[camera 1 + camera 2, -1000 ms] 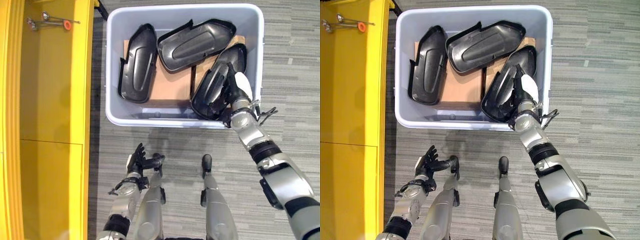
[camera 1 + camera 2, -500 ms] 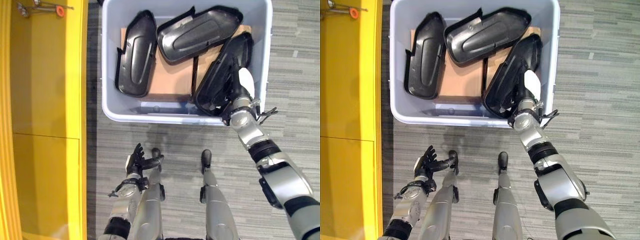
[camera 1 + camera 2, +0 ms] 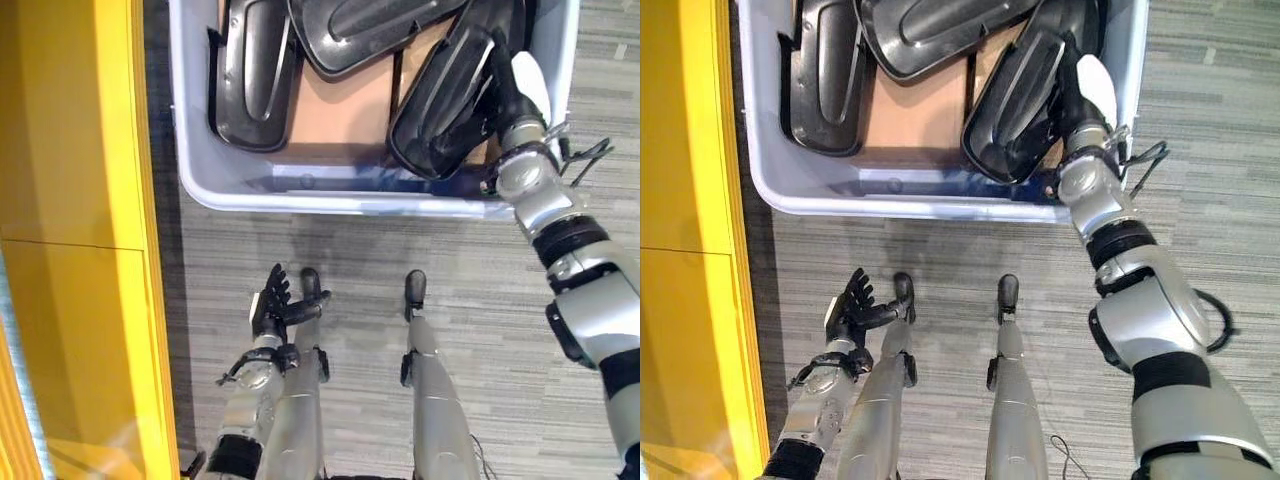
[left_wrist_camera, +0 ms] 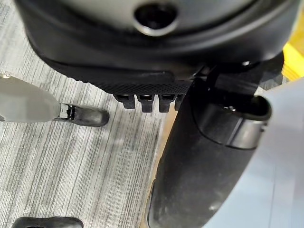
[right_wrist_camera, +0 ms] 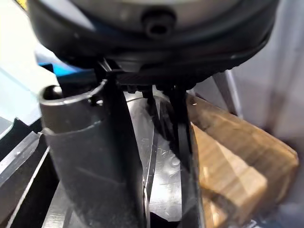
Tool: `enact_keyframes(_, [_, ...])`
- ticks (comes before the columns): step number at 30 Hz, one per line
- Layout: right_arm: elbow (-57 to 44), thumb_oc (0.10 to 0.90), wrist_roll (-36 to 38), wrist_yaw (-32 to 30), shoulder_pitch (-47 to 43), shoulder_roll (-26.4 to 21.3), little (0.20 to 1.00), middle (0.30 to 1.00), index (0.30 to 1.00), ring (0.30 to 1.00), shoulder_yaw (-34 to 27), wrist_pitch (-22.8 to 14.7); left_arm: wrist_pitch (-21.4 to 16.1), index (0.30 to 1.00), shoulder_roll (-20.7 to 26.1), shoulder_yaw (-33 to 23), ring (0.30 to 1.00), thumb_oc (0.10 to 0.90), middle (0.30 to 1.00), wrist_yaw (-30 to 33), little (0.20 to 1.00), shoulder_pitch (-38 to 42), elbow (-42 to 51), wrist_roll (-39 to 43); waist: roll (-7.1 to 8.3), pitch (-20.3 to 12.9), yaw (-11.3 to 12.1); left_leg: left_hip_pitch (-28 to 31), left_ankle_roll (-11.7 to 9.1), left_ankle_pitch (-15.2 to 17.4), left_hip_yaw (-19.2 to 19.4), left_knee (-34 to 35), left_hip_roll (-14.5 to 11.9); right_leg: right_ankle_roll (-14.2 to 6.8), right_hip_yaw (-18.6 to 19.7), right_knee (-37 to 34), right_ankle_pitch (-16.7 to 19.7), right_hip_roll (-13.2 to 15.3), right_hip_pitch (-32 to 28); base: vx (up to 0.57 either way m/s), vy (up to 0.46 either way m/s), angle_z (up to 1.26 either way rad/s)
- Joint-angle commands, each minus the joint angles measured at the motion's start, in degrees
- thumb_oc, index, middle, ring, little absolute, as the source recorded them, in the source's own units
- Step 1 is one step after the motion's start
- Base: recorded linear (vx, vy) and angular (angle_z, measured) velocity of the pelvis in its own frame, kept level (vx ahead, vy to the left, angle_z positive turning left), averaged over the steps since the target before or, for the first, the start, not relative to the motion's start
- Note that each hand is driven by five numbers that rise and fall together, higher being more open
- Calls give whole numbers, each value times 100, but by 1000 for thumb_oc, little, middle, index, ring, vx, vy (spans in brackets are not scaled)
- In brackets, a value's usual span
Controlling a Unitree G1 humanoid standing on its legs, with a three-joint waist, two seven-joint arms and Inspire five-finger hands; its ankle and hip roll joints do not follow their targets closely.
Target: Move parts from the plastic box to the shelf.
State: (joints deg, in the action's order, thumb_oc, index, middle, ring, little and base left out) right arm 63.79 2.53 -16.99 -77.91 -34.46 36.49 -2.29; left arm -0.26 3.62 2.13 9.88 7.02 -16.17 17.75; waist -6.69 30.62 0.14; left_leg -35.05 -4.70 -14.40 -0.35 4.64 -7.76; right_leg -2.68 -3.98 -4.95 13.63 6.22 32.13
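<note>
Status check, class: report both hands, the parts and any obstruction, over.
Right hand gripping rightmost black part inside plastic box. Left hand open, idle, low. Shelf left; nothing blocking.

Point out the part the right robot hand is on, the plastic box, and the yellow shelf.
Black part (image 3: 445,105), left eye view: middle of its hollow inner face.
Plastic box (image 3: 330,200), left eye view: near rim.
Yellow shelf (image 3: 70,150), left eye view: flat top surface.
Right robot hand (image 3: 515,95), left eye view: thumb side, gripping the part.

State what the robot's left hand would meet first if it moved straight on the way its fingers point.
Probably the floor; the left hand hangs open, pointing mostly down, though depth is unclear.
</note>
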Motion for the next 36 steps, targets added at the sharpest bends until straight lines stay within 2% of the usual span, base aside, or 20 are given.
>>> enact_keyframes(1, [688,900,-87,-240,-588,-446,1000,1000,1000,1000,704,216,-355,1000,147,169,1000,900,1000,145,1000,-106,547,103,-162,-83,225,682,73,1021,26,36,-201,91,121,554,-449,600,-54,0,0,0])
enact_keyframes(9, [723,900,26,-271,-1196,-779,1000,1000,1000,1000,1348,152,-410,1000,173,98,1000,900,1000,212,1000,-160,583,177,-178,-83,245,619,62,1086,-14,36,-207,70,108,508,-445,610,-13,1,2,0])
enact_keyframes(12, [427,900,82,-373,-1145,-817,1000,1000,1000,1000,1282,131,-417,1000,163,65,1000,900,1000,244,1000,-228,564,170,-148,-83,208,709,58,1148,9,36,-215,64,130,487,-483,589,-101,11,3,1])
enact_keyframes(17, [-1346,900,-342,-750,-468,-605,1000,1000,1000,1000,383,288,-345,1000,144,-212,1000,900,1000,358,1000,-122,489,96,23,-83,-4,703,52,1160,53,36,-201,48,182,481,-461,565,-42,7,-5,0])
enact_keyframes(18, [-1810,900,-490,-814,-43,-517,1000,1000,1000,1000,29,364,-320,1000,186,-185,1000,900,1000,382,1000,-258,524,65,71,-83,-8,907,41,1262,82,36,-211,37,187,477,-558,547,-234,0,0,0])
enact_keyframes(19, [-1823,900,-495,-805,-159,-541,1000,1000,1000,1000,20,380,-312,1000,191,-236,1000,900,1000,381,1000,-121,508,66,81,-83,-20,721,48,1165,61,36,-193,42,195,494,-474,560,-44,13,-26,-3])
enact_keyframes(21, [-2924,900,-848,-986,667,-184,1000,1000,1000,1000,-996,419,-275,1000,226,-277,1000,900,1000,476,1000,-81,503,48,156,-83,-123,719,52,1157,54,36,-183,45,233,533,-510,541,-3,4,-38,0])
enact_keyframes(23, [-3294,900,-976,-1002,974,-95,1000,1000,1000,1000,-1281,461,-271,1000,265,-248,1000,900,1000,484,1000,-108,517,57,195,-83,-120,739,58,1154,47,36,-179,48,237,546,-520,538,-13,15,-17,4])
enact_keyframes(24, [-3808,900,-1070,-1035,1381,125,1000,1000,1000,1000,-1671,421,-259,1000,267,-225,1000,900,1000,519,1000,-135,510,69,218,-83,-147,752,66,1151,47,36,-181,51,256,554,-512,530,-5,0,0,0])
enact_keyframes(27, [-4313,900,-1177,-1010,1742,293,1000,1000,1000,1000,-2007,400,-244,1000,315,-178,1000,900,1000,514,1000,-183,530,63,254,-83,-154,782,75,1144,45,36,-189,56,258,557,-512,521,-10,21,-4,0])
enact_keyframes(28, [-4769,900,-1162,-940,2249,534,1000,1000,1000,1000,-2233,336,-227,1000,347,-94,1000,900,1000,520,1000,-407,571,53,279,-83,-152,1059,71,1265,87,36,-219,53,250,541,-618,496,-270,0,0,0])
enact_keyframes(29, [-4930,900,-1170,-909,2194,579,1000,1000,1000,1000,-2314,314,-212,1000,350,-136,1000,900,1000,512,1000,-269,569,48,286,-83,-178,850,81,1151,66,36,-200,62,271,543,-505,503,-55,0,0,0])
enact_keyframes(32, [-5878,900,-1179,-711,2800,1010,1000,1000,1000,1000,-2658,205,-148,1000,417,-78,1000,900,1000,482,1000,-362,675,31,338,-83,-227,882,91,1134,81,36,-192,62,294,559,-502,501,-50,-14,1,-1])
enact_keyframes(36, [-6809,900,-1339,-566,3200,1279,1000,1000,1000,1000,-2861,113,-91,1000,513,-50,1000,900,1000,463,1000,-555,769,-5,392,-83,-247,943,103,1130,97,36,-190,64,313,576,-507,480,-88,6,-2,-1])
